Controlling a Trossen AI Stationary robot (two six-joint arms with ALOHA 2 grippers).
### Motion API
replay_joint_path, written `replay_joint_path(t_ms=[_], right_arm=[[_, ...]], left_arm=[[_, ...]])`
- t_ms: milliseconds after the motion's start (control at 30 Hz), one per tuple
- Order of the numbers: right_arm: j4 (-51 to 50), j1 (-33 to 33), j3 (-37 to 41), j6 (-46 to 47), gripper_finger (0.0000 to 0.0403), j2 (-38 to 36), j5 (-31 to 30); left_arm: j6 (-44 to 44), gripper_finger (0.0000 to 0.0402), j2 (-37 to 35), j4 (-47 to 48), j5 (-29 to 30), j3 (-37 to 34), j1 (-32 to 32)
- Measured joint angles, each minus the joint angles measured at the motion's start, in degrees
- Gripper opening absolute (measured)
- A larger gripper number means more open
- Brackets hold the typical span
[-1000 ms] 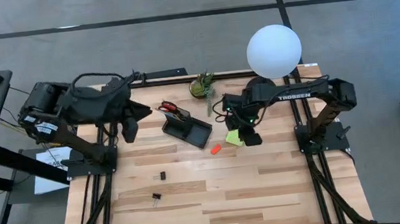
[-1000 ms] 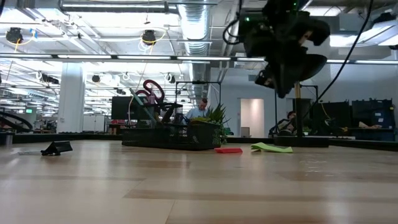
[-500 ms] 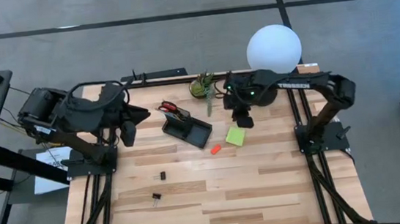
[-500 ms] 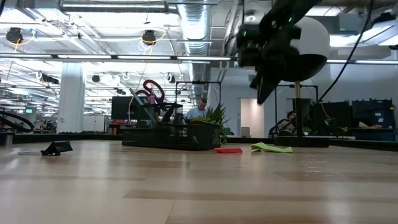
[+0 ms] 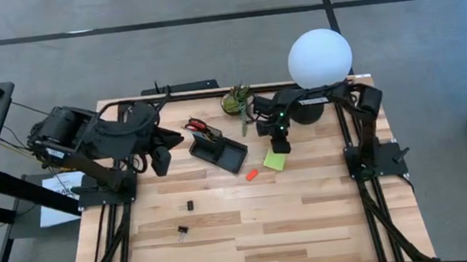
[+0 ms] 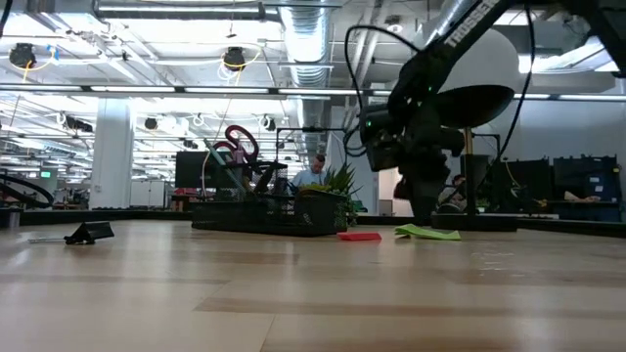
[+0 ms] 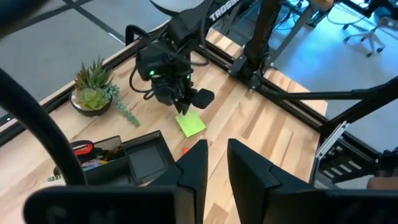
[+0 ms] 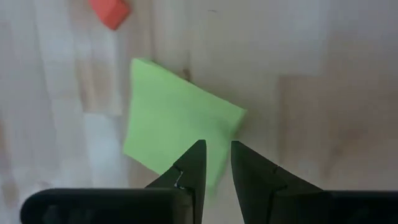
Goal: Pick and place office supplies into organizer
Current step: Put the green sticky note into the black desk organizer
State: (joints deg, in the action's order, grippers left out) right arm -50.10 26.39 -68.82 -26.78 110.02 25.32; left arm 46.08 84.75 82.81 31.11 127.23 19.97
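Note:
The lime-green sticky pad [image 5: 275,160] lies flat on the table right of the black organizer [image 5: 218,152]. It also shows in the right wrist view [image 8: 174,124]. My right gripper [image 5: 279,146] points down just over the pad's far edge, its fingers close together. The small orange eraser [image 5: 252,174] lies between the pad and the organizer. Red-handled scissors [image 5: 199,126] stand in the organizer's taller section. Two tiny black clips [image 5: 190,206] [image 5: 182,230] lie nearer the front. My left gripper [image 5: 161,161] hangs slightly open and empty left of the organizer. My right gripper comes from above, pointing down, with its fingertips [image 8: 198,155] over the sticky pad's edge [image 8: 217,134]. The low view [image 6: 425,217] shows it close above the pad. I cannot tell whether it touches it.
A green potted plant [image 5: 235,101] stands behind the organizer. A lamp with a white globe [image 5: 319,58] stands at the far right, above my right arm. Open wood lies across the table's front half around the clips.
My right gripper has swung a little toward the far edge and left, then come down from high above the table to just over the sticky pad. My left gripper has drifted slightly toward the organizer. The pad and eraser have stayed put.

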Motion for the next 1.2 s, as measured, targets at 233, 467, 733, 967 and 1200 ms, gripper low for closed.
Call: replay_joint_path(t_ms=[233, 467, 733, 967, 1200], right_arm=[[1.11, -0.53, -0.07, -2.26, 0.0067, 1.81, 0.86], [2.49, -0.42, -0.11, -1.04, 0.0067, 1.77, -0.86], [0.67, -1.68, -0.22, 4.11, 0.0067, 0.98, -0.71], [-1.61, -8.82, -0.20, 7.15, 0.0067, 0.98, 1.50], [-5.00, -19.01, -0.17, 6.75, 0.0067, 0.98, -2.34]], left_arm=[[0.27, 0.0056, 0.15, 0.02, -0.26, -0.02, 0.00], [0.27, 0.0056, 0.15, 0.04, -0.26, -0.02, 0.00], [0.27, 0.0056, 0.15, 0.77, -0.31, -0.02, 0.00], [0.27, 0.0056, 0.15, 1.38, -0.33, -0.02, 0.00], [0.23, 0.0056, 0.15, 1.62, -0.33, -0.02, 0.00]])
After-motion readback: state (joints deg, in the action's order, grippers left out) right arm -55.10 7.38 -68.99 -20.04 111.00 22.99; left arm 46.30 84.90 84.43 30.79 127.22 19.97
